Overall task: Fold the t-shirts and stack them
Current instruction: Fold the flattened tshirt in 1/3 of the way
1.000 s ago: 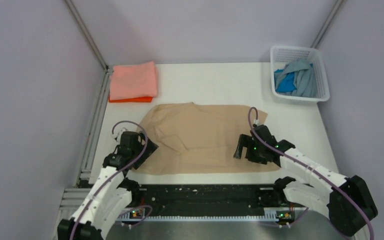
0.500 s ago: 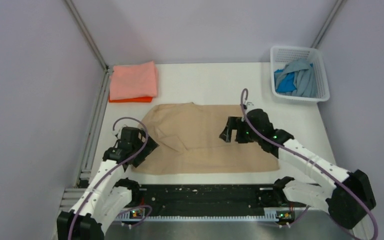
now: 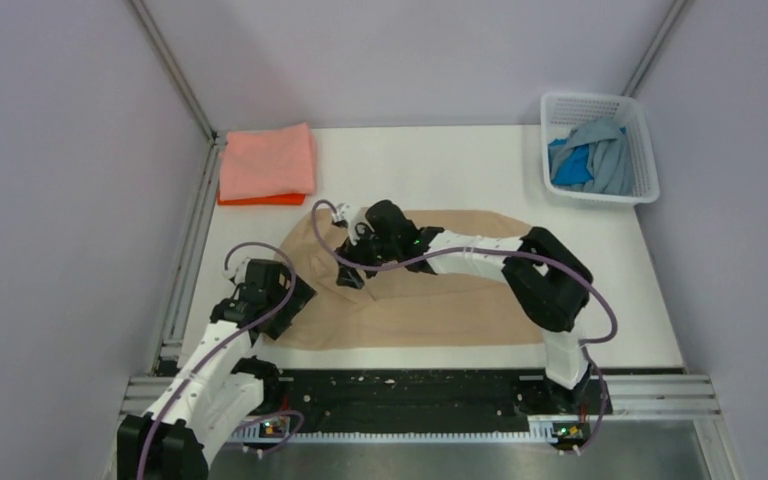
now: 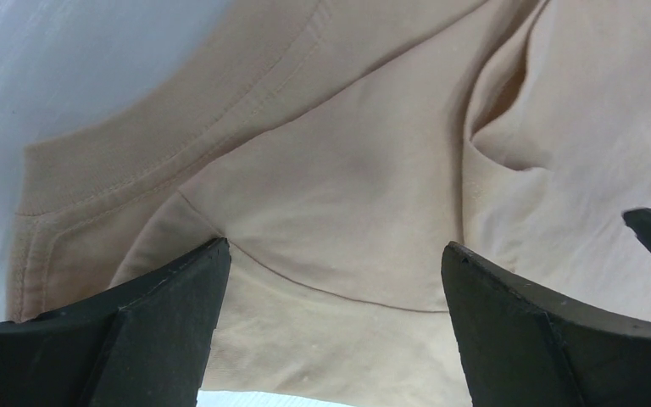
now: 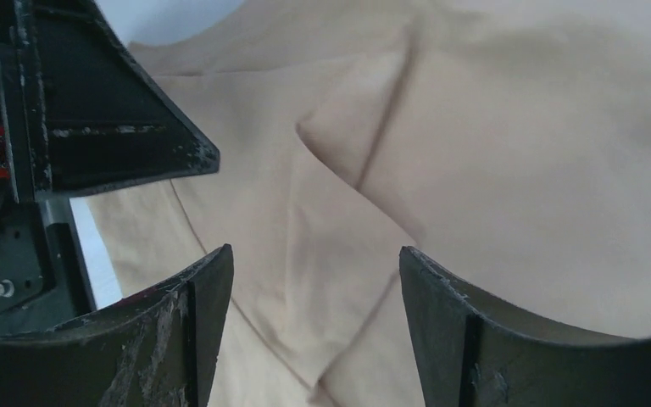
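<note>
Tan shirt, soft matte knit with stitched hems, lay spread flat on white counter, creased at left, left end effector gaped wide over its left edge, empty, right end effector partly open above a fold, gripping nothing

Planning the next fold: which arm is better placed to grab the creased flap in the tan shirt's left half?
Probably right. The right gripper hangs open directly over the flap on the tan shirt; the left gripper, open too, sits at the shirt's near-left edge, beside it.
</note>
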{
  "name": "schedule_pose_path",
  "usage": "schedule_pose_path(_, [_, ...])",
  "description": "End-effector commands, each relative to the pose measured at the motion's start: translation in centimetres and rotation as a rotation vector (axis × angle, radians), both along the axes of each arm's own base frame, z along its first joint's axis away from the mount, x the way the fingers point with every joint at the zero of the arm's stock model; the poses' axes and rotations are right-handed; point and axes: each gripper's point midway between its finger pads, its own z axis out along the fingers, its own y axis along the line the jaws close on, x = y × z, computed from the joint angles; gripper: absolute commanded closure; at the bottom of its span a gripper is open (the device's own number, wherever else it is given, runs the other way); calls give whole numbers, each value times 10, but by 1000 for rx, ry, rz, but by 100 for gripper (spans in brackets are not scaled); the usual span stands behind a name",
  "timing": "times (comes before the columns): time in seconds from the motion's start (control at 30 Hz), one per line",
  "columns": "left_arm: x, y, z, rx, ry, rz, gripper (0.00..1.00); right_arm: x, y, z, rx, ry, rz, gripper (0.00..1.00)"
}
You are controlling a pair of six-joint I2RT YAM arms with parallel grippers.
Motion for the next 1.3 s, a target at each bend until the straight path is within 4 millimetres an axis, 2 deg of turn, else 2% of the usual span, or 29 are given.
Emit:
schedule_pose_path(0.0, [-6,9,-7,7,19,86,1,-10,42,0,20,-190,311,31])
schedule_pose_path(0.07, [-9,12,-8,17,23,104,1,-13,49,-9,32,-234,414,33])
schedule_pose_path(0.23, [-15,16,-14,31,41,124,1,-9,56,-35,2,-307,530,33])
schedule_pose_path(0.4, [-19,17,-19,34,63,133,1,-3,61,-48,-34,-315,563,36])
schedule_pose_path(0.57, [-26,22,-24,53,91,146,1,0,58,-52,-50,-316,547,62])
schedule_pose_path(0.67, [-29,23,-25,58,97,150,1,7,55,-46,-59,-328,492,67])
schedule_pose_path(0.73, [-29,24,-25,60,96,153,1,16,52,-38,-59,-342,440,79])
schedule_pose_path(0.77, [-30,25,-25,65,97,156,1,20,50,-34,-59,-346,415,81])
schedule_pose_path(0.9, [-32,28,-25,80,103,167,1,32,42,-10,-34,-384,299,82])
schedule_pose_path(1.07, [-34,29,-25,83,110,170,1,49,23,-6,-104,-380,129,90])
schedule_pose_path(1.2, [-35,30,-25,86,108,172,1,54,11,-8,-136,-348,27,89])
schedule_pose_path(1.27, [-35,30,-25,86,111,173,1,62,3,-9,-163,-340,-50,79])
